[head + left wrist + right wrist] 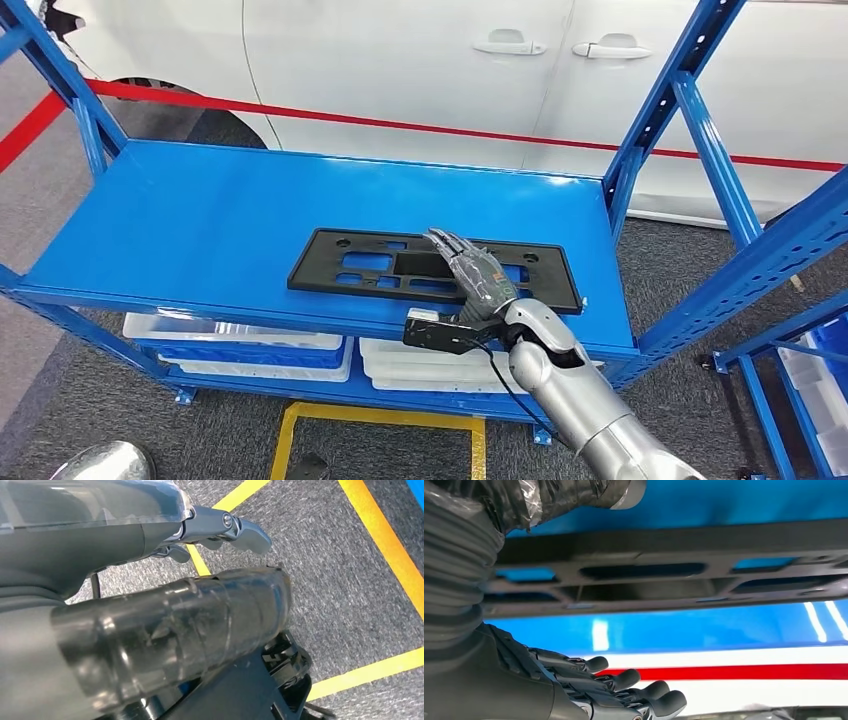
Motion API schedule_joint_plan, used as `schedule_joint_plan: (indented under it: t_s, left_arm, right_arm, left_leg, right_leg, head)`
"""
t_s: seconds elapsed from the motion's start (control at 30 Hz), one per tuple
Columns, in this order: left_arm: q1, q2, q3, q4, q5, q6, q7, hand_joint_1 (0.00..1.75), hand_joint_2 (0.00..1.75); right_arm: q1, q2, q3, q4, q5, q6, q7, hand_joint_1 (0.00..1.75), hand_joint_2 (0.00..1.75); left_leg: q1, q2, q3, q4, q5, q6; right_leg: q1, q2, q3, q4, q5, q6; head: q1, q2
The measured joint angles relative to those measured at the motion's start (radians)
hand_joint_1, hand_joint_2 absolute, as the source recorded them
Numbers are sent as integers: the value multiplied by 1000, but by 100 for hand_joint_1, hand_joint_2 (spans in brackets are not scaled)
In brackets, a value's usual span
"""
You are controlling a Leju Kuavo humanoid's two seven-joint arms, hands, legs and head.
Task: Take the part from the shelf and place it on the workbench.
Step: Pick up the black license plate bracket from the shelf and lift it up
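A white car [400, 70] fills the far side of the head view, behind a blue shelf [200, 230] whose top deck carries the part [340, 265], a flat black plate with cut-out slots. The part lies flat toward the near right of the deck, its long axis running left to right along the near edge. The right hand [475, 270] hovers over the part's right half, fingers straight and apart, holding nothing. The right wrist view adds what the head view hides: the fingers [624, 680] are clear of the part [674, 580], with blue deck showing through the slots. White bins [240, 345] sit on the lower shelf. The left wrist view looks down at grey carpet [325, 580] with yellow floor tape [380, 540]; the left hand [165, 630] hangs there, fingers loosely bent, nothing in it.
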Motion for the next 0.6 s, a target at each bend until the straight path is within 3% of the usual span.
schedule_joint_plan:
  t_s: [0.07,0.13,0.23,0.27,0.33,0.4,0.43,0.47,0.53,0.6]
  left_arm:
    - [-1,0,3,0,0,0,1,0,0]
    - [-1,0,6,0,-1,0,2,0,0]
    - [0,0,10,0,-2,-1,2,0,0]
    - [0,0,12,0,-2,-1,2,0,0]
    - [0,0,15,0,-3,-2,2,0,0]
    - [2,0,21,0,-4,-6,1,0,0]
    - [3,0,24,0,-5,-10,0,0,0]
    - [4,0,26,0,-6,-13,-1,0,0]
    - [3,0,30,0,-8,-16,-2,0,0]
    - [1,0,32,0,-10,-16,-3,0,0]
  right_arm:
    - [-20,-8,18,16,41,-27,19,0,175]
    - [-34,-17,35,33,85,-56,39,0,175]
    - [-46,-29,48,55,132,-94,65,0,175]
    - [-50,-30,50,60,145,-107,72,0,175]
    - [-52,-33,53,73,170,-134,85,0,175]
    - [-50,-37,54,88,191,-155,94,0,175]
    - [-50,-39,54,94,198,-162,96,0,175]
    - [-49,-41,54,99,205,-169,97,0,175]
    - [-50,-43,53,106,213,-178,100,0,175]
    - [-51,-46,52,110,216,-183,103,0,175]
  left_leg:
    - [-3,0,-4,7,-4,-8]
    - [-6,0,-8,7,-3,-18]
    - [-4,1,-17,27,-19,-33]
    - [-3,1,-33,62,-41,-37]
    - [-1,2,-92,192,-104,-45]
    - [0,2,-142,293,-132,-50]
    - [0,2,-140,287,-117,-50]
    - [0,2,-119,242,-86,-49]
    - [0,2,-49,101,-24,-41]
    - [-4,1,-10,17,-3,-31]
  right_leg:
    - [4,0,47,-109,38,-7]
    - [9,2,56,-131,39,-14]
    - [3,1,60,-142,48,-32]
    - [0,0,62,-146,51,-38]
    - [0,-1,62,-147,51,-43]
    - [1,-1,62,-145,50,-44]
    - [1,-1,62,-144,50,-44]
    - [1,0,62,-143,49,-43]
    - [1,2,64,-141,46,-39]
    - [5,4,61,-138,45,-30]
  head:
    - [0,0]
    - [-1,0]
    - [-1,0]
    - [-1,0]
    - [-2,0]
    - [-2,0]
    - [-2,0]
    - [-2,0]
    - [-2,0]
    - [-2,0]
